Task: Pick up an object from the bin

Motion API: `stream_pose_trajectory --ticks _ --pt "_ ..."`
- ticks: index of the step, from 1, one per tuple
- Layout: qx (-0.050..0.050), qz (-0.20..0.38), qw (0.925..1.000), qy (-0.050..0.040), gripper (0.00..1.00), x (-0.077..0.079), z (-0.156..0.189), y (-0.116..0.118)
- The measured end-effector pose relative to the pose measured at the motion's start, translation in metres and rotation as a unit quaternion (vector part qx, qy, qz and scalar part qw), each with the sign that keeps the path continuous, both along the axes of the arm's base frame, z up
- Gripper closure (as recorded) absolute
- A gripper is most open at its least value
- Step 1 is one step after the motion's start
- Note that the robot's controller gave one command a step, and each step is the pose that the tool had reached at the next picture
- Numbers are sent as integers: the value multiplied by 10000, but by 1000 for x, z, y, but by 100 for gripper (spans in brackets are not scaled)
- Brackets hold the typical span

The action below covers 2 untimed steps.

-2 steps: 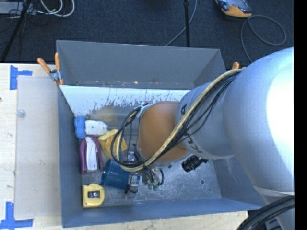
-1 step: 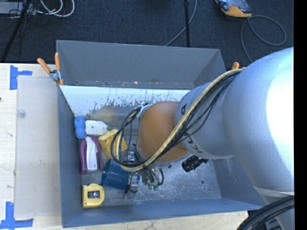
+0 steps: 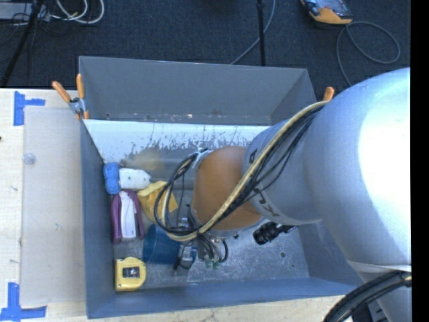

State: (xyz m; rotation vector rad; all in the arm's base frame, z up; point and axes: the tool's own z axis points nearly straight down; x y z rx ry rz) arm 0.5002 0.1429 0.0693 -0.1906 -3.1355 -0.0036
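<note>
Your arm (image 3: 315,173) comes into the grey metal bin (image 3: 201,92) from the right. Its orange wrist cover (image 3: 224,186) sits over the middle of the bin floor, with black and yellow cables (image 3: 175,203) looped around its left side.

The hand (image 3: 194,255) hangs below that cover, low and close to the bin's front wall. You cannot tell whether the hand is spread or pressed together, because the wrist and cables cover most of it from above.

The thing nearest the hand is a dark blue cup (image 3: 157,245), which lies just to its left on the bin floor. From this angle you cannot tell whether the two touch.

Left of the hand and nearer the front wall than the cup, a yellow tape measure (image 3: 131,274) lies flat, close to the cup but apart from it. Farther left and toward the back, a purple and white item (image 3: 125,217) lies lengthwise beside the left wall. Beyond it is a white and blue object (image 3: 124,178).

Between those and the wrist cover, a yellow object (image 3: 155,194) is partly hidden under the cables, so you cannot make out what it is.
</note>
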Motion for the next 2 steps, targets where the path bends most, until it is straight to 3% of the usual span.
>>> stream_pose_trajectory --ticks 1,2 --pt "1 -3 10000 1 100 0 0 0" --pt "-8 30 10000 45 100 0 49 3"
